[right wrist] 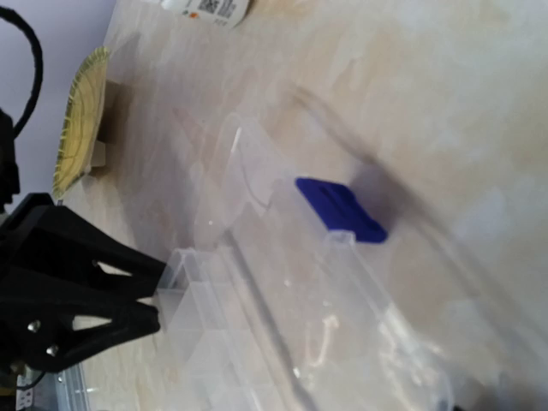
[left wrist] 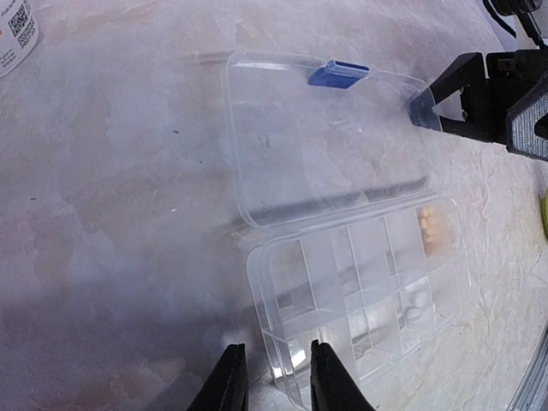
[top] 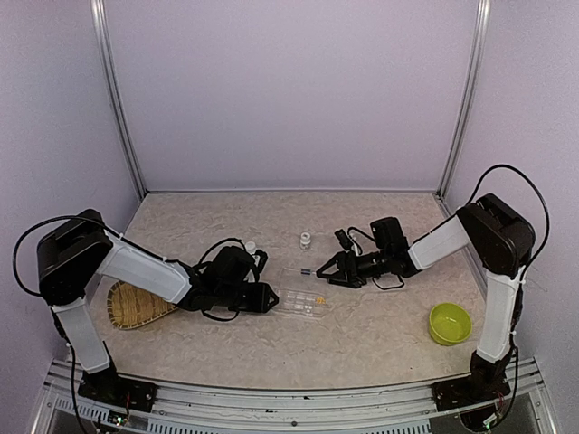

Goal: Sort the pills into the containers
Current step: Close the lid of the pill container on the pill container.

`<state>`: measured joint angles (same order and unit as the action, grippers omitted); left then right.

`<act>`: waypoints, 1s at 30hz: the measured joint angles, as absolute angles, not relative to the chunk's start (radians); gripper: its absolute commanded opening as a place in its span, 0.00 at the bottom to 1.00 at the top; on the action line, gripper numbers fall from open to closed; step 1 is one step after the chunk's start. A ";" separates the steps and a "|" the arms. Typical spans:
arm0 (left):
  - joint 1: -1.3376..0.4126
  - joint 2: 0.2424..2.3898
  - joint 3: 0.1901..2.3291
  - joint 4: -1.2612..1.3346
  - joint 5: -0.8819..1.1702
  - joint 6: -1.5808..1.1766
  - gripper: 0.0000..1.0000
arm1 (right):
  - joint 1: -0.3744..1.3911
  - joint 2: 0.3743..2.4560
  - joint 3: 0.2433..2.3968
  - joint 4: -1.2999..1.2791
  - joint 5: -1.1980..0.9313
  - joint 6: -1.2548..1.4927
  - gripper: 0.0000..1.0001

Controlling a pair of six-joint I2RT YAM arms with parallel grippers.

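Bottle (left wrist: 15, 34) cut off at edge; pills (left wrist: 431, 229) blurred, uncountable; container (right wrist: 282, 291) blurred.

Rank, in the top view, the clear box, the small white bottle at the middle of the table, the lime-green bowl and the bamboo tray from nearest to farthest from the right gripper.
From the right gripper:
1. clear box, right at its jaws.
2. white bottle, just behind, towards the back wall.
3. lime-green bowl, near right.
4. bamboo tray, far left.

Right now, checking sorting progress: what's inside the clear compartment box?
Orange pills sit in one cell beside the hinge of the compartment box. A nearby cell seems to hold something whitish; the others look empty, though glare and blur could hide tiny pills.
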<state>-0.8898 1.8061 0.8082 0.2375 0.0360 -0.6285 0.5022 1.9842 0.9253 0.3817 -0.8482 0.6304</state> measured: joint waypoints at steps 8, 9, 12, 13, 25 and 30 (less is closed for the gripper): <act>-0.890 1.814 0.815 0.233 0.025 -0.629 0.16 | 0.502 1.996 0.904 0.505 -0.899 0.684 0.78; -0.890 1.816 0.819 0.230 0.025 -0.629 0.16 | 0.502 1.996 0.896 0.527 -0.907 0.694 0.78; -0.890 1.824 0.824 0.229 0.022 -0.629 0.15 | 0.502 1.996 0.875 0.574 -0.925 0.710 0.78; -0.890 1.825 0.824 0.229 0.022 -0.629 0.15 | 0.502 1.996 0.868 0.588 -0.930 0.716 0.77; -0.890 1.833 0.845 0.210 0.018 -0.629 0.11 | 0.502 1.990 0.832 0.730 -1.002 0.781 0.75; -0.890 1.836 0.859 0.191 0.015 -0.629 0.10 | 0.507 1.985 0.822 0.762 -1.034 0.794 0.73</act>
<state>-0.8902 1.8362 0.8589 0.1905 0.0154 -0.6289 0.5068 1.9854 0.8215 0.7624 -1.0344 0.7944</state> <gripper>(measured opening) 0.108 0.747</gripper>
